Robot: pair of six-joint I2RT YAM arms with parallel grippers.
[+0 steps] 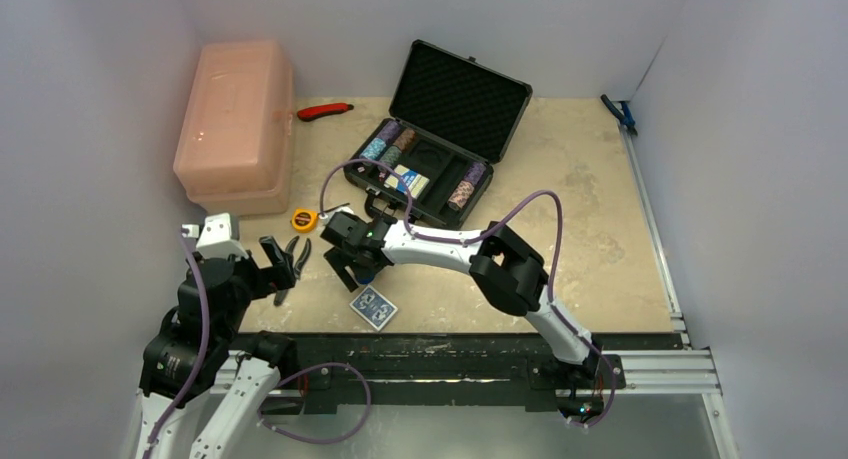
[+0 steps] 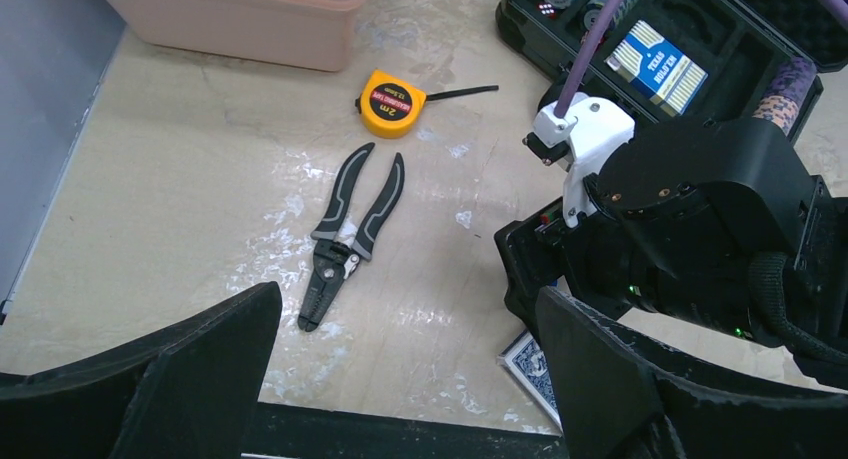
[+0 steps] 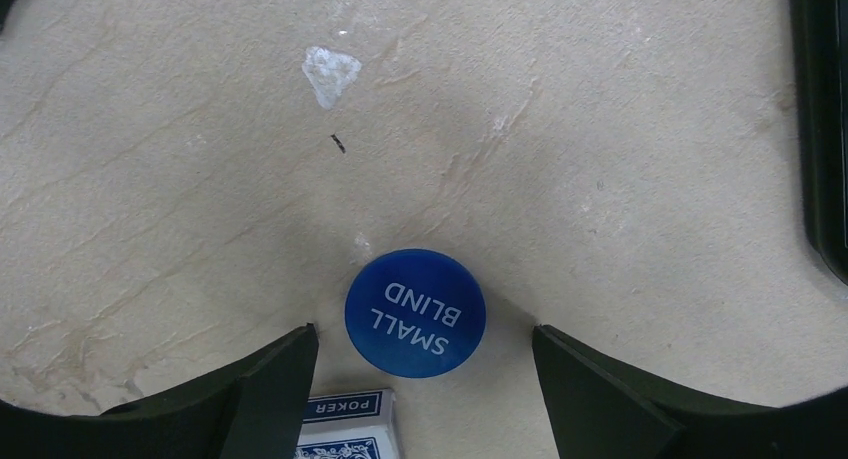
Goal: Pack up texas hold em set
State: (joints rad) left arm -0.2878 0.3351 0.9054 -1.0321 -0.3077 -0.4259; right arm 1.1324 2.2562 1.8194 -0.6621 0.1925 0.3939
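The black case (image 1: 458, 87) lies open at the back centre, lid up, with chip stacks (image 1: 386, 144) and a blue-white card deck (image 1: 411, 182) in its foam base; the deck also shows in the left wrist view (image 2: 655, 66). A second blue-backed deck (image 1: 373, 306) lies on the table near the front edge. A round blue disc (image 3: 415, 312) marked SMALL BLIND lies flat on the table just beyond that deck (image 3: 345, 419). My right gripper (image 3: 425, 344) hangs over the disc, open, a finger on each side, not touching. My left gripper (image 2: 408, 299) is open and empty at the front left.
A translucent pink box (image 1: 235, 124) stands at the back left. A yellow tape measure (image 2: 392, 102) and black pliers (image 2: 345, 234) lie between the left gripper and the case. A red utility knife (image 1: 325, 110) lies by the back wall, and a blue clamp (image 1: 620, 112) sits at the back right.
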